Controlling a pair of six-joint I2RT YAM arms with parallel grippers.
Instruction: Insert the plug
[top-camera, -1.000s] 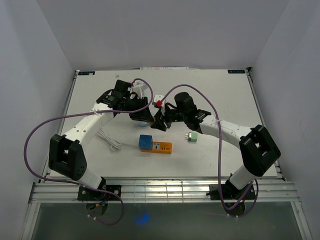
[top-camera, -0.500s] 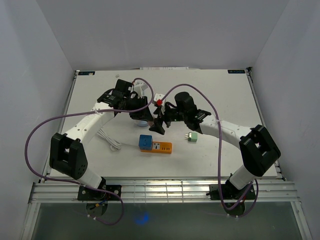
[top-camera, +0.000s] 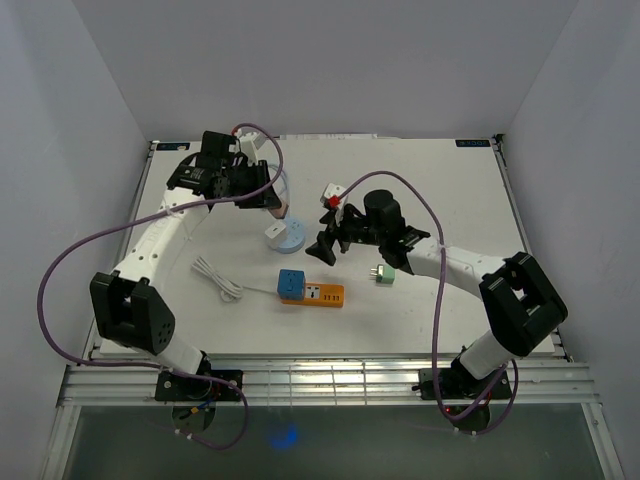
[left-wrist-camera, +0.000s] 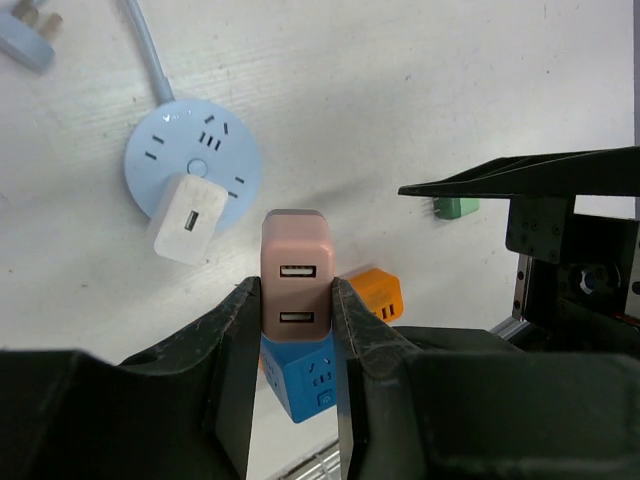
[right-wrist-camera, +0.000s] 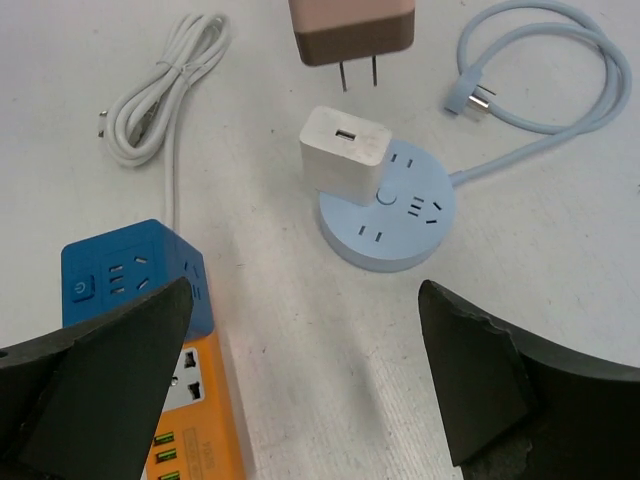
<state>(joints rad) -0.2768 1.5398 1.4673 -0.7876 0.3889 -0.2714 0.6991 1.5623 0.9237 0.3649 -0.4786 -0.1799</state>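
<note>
Two flat prongs point down from the pink plug (right-wrist-camera: 350, 25), which the left gripper (left-wrist-camera: 297, 300) pinches by its sides. It hangs above the table, just behind the round blue socket hub (top-camera: 283, 236). A white charger (left-wrist-camera: 187, 218) fills one outlet on that hub, so the free slots beside it look like the target. To do this step well, the left arm should hold the plug upright and turn it until the prongs line up with a free pair of slots. It should then centre over them and press straight down, clear of the white charger. Further right, the right gripper (top-camera: 330, 245) hovers near the hub with its jaws spread wide and empty. Bracing it against the hub's rim could stop the hub sliding.
</note>
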